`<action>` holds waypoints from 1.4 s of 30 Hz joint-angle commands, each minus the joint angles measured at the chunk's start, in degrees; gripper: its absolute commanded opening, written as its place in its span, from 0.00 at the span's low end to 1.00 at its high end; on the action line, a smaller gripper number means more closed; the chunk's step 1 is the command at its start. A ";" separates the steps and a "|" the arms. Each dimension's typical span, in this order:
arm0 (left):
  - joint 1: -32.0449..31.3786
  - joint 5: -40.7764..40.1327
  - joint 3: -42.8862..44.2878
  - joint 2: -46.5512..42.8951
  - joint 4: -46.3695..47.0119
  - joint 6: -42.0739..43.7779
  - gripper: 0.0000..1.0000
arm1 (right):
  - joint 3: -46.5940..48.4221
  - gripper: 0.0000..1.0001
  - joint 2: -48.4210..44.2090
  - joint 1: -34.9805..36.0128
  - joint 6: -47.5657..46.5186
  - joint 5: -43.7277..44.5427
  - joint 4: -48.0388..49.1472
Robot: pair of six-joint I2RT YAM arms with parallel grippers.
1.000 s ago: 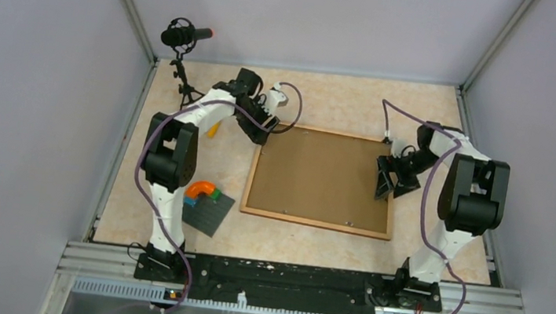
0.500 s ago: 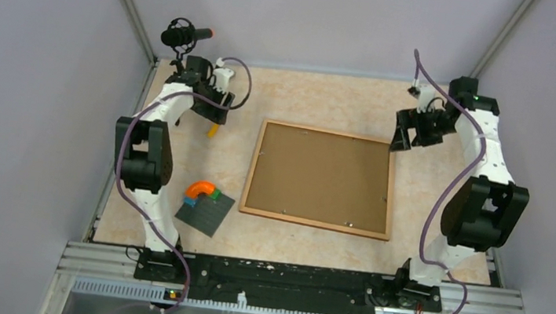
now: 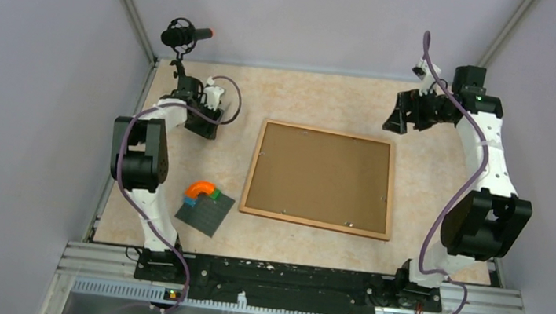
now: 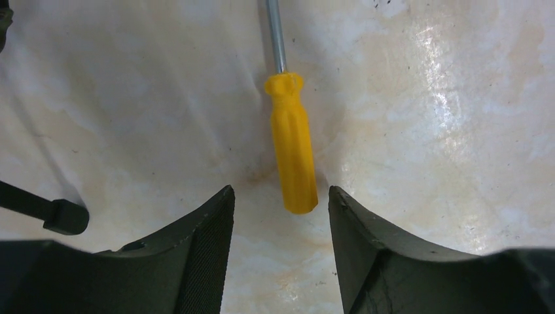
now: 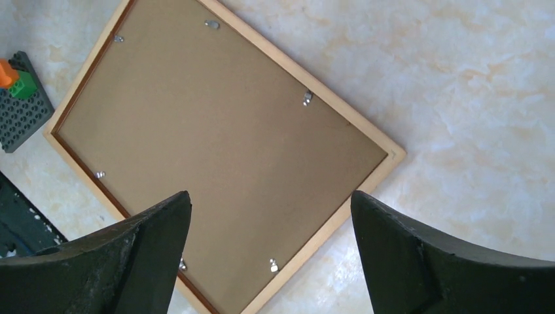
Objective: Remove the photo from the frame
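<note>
The left gripper [image 4: 280,190] hangs with its jaws spread and nothing between them, low over the counter [image 4: 432,131]. Just beyond its fingertips, slightly towards the right finger, lies a screwdriver [image 4: 293,150]. The butt of its yellow handle points into the gap, and its metal shaft runs away and is cut off at the top of the wrist view. From above, the gripper [image 3: 204,121] hides most of the tool. A black capped rod end [image 4: 64,216] sits off its left finger; what it belongs to is unclear. The microphone [image 3: 184,35] stands behind this gripper on its stand.

The right gripper [image 5: 269,194] is raised, spread wide and holding nothing. Below it, the frame [image 5: 216,150] lies flat with its back up. Small metal clips [image 5: 307,97] around the inner edge sit over the brown backboard. The photo is not visible, since the frame's front faces the counter. The frame's near corner is cut off at the bottom of the wrist view.

From above, the frame [image 3: 320,178] lies between the two grippers and nearer the bases, touching neither. The right gripper [image 3: 396,120] hovers beyond its far right corner.

Well to the base side of the left gripper, a grey baseplate [image 3: 207,214] carries an orange arch [image 3: 202,189] and a green block [image 5: 24,84]. That block is small and hard to make out.
</note>
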 commanded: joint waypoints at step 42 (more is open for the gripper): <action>-13.83 62.35 11.27 -10.25 -55.60 3.18 0.00 | -21.39 0.76 -14.58 52.64 -53.32 13.20 30.58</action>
